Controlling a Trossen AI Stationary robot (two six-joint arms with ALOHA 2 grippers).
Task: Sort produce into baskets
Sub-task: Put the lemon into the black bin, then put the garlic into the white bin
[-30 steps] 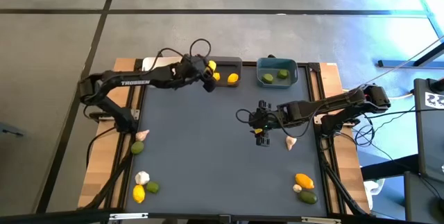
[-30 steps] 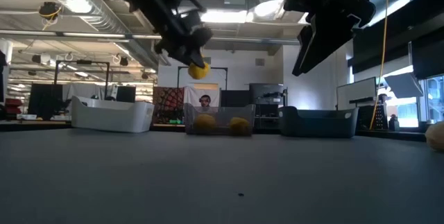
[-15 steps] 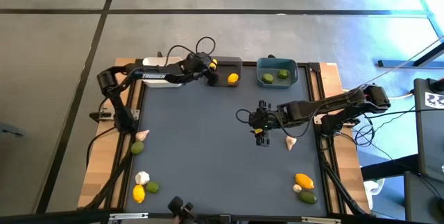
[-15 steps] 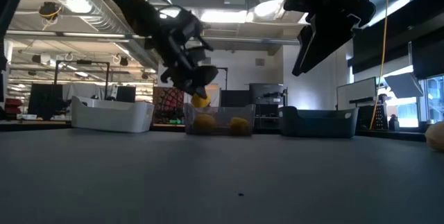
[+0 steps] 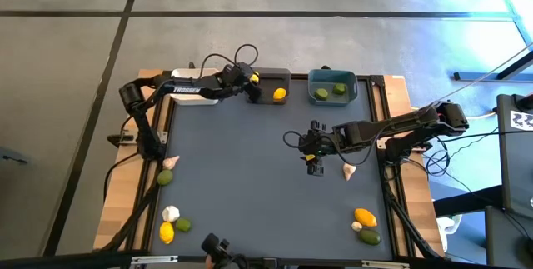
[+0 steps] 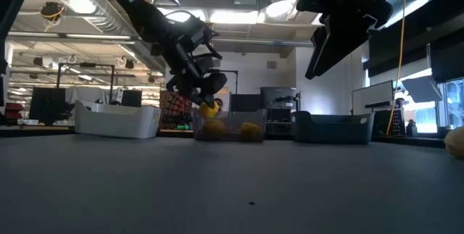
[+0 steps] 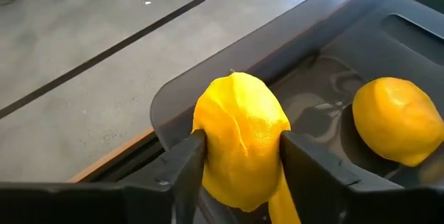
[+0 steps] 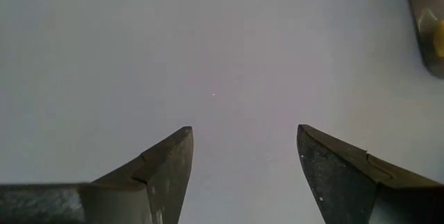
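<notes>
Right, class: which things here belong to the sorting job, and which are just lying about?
Job: held lemon in left gripper; dark grey bin; teal bin; white bin; loose garlic; lime.

Lying about: cables; the room's desks.

held lemon [image 7: 239, 141]: bright yellow
grey bin [image 7: 361, 16]: dark grey, glossy
lemon in bin [image 7: 397, 120]: yellow-orange
teal bin [image 5: 332, 75]: teal-blue
limes in it [image 5: 330, 91]: green
white bin [image 6: 116, 120]: white
table [image 5: 250, 169]: dark grey, plain
garlic [image 5: 349, 169]: whitish
left gripper [image 7: 239, 156]: black
right gripper [image 8: 243, 156]: black
</notes>
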